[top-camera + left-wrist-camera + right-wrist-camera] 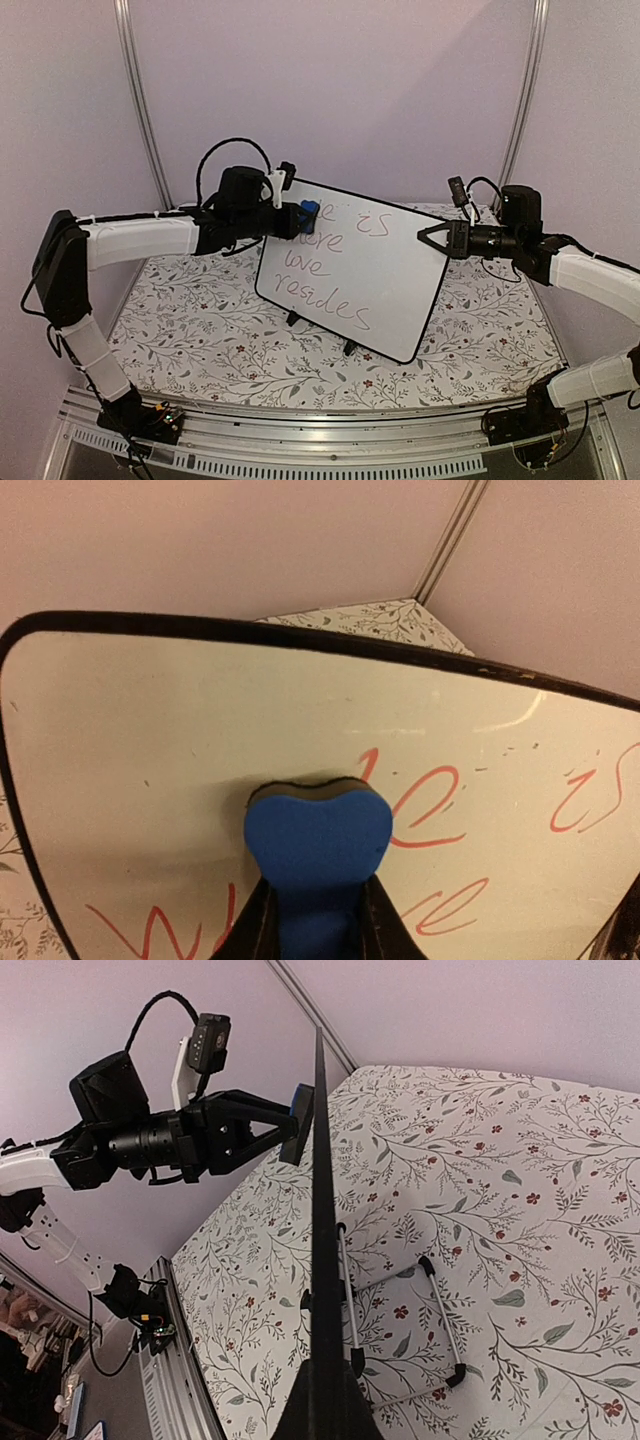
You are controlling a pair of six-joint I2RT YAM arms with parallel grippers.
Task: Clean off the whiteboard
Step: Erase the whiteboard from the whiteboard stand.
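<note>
Whiteboard [368, 285], standing tilted on a floral table [190, 325] between the two grippers, its written face towards the left gripper [298, 217]. In the right wrist view the board [322, 1210] appears edge-on, running straight out from between that gripper's fingers, with its wire stand [440, 1310] resting on the table [520, 1200] to the right of the rim. Two small black feet [292, 318] touch the table below the board's lower edge.

Reddish handwriting [325, 265] covers most of the face. In the left wrist view the board [180, 710] fills the frame ahead of the fingers, and the writing [430, 810] lies to the right of and below the fingertips.

Eraser [309, 211]: a blue block clamped between the left gripper's fingers, its front end pressed flat against the board's upper-left area. The left wrist view shows the eraser [317, 840] projecting forward from the left gripper [315, 925], with a dark pad at its tip meeting the white surface. From the right wrist camera, the left gripper [285, 1132] reaches in from the left, and the eraser [302, 1110] touches the board's face near its top.

Right gripper [432, 240]: closed on the board's right rim, near the upper-right corner; in its own view the right gripper [325, 1405] pinches the thin black rim.
</note>
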